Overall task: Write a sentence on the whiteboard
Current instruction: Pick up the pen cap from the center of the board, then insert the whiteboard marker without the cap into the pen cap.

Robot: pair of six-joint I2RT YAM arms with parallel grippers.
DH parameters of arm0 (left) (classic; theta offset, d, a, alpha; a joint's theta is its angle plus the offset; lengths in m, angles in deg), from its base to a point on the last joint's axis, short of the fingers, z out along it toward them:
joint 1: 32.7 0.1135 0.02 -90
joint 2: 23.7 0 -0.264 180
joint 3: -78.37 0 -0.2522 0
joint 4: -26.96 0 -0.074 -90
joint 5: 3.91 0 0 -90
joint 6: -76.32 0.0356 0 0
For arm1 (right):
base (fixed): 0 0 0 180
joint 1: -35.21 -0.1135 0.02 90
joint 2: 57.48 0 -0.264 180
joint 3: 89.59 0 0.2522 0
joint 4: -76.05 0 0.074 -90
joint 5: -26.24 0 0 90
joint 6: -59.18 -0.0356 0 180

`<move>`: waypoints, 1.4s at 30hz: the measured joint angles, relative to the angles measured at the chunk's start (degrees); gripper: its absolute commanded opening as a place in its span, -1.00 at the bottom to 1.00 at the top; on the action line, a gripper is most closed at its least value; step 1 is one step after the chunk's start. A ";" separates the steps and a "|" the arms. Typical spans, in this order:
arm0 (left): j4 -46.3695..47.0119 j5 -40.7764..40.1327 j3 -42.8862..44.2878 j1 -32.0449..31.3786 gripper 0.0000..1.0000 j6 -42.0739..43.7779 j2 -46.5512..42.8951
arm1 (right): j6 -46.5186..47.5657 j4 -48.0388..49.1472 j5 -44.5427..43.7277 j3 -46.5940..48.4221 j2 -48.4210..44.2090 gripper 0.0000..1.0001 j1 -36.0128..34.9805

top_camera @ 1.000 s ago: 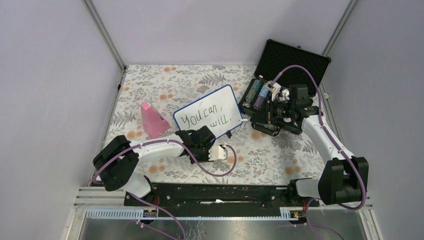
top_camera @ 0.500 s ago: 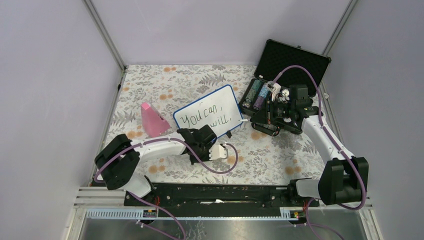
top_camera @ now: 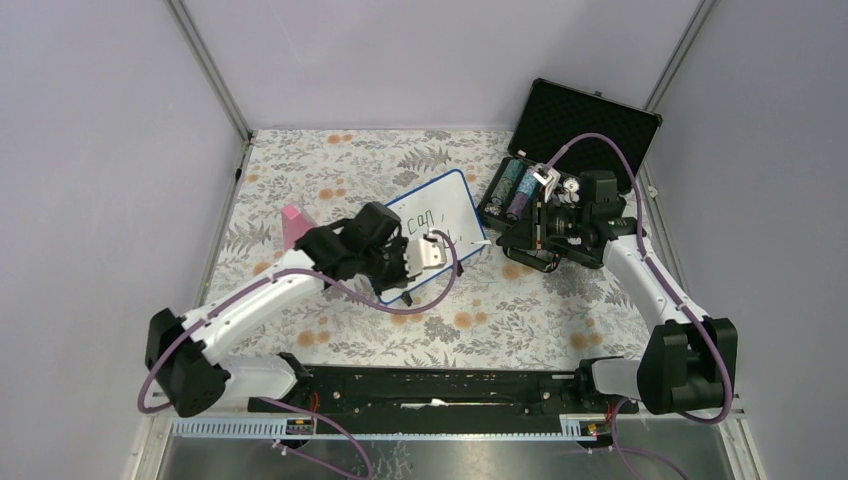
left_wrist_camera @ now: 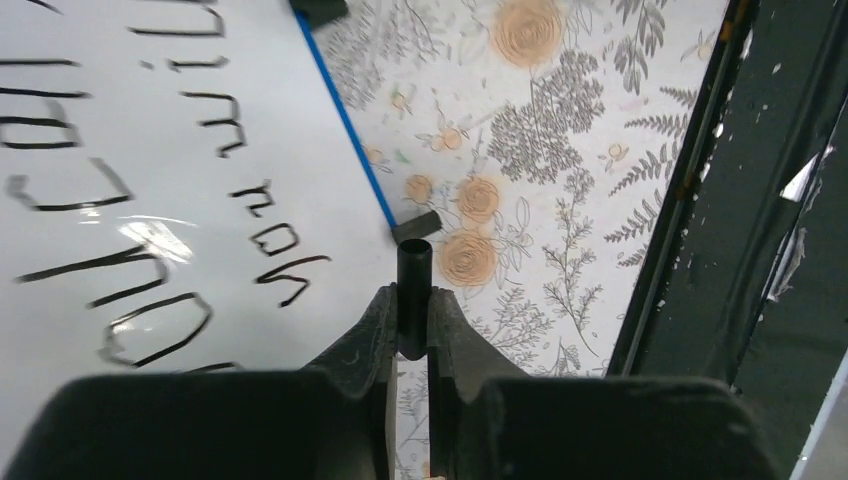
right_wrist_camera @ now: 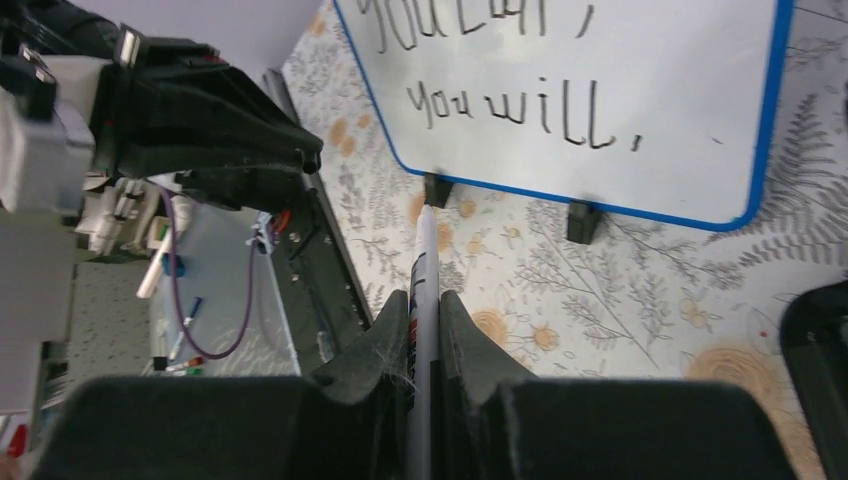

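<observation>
The whiteboard (top_camera: 455, 205) rests on its black clip feet (right_wrist_camera: 583, 222) near the middle of the floral surface (top_camera: 520, 310). The sentence (right_wrist_camera: 505, 110) shows "you will," on its lower line. I see my left hand (left_wrist_camera: 412, 318) over the board's left part, clenched on a short black tube (left_wrist_camera: 413, 265). My right hand (right_wrist_camera: 425, 320) sits just beside the board's right edge, grasping a white marker (right_wrist_camera: 426, 250) whose tip points toward one clip foot. An open black case (top_camera: 590, 125) lies behind that hand.

White arm links (top_camera: 255, 300), black joints (top_camera: 690, 365), purple cables (top_camera: 592, 137), black jaws.
</observation>
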 measured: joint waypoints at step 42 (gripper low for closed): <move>-5.99 13.27 7.52 1.38 -1.00 1.49 -0.61 | -9.18 1.27 9.97 1.53 0.50 -1.00 -17.42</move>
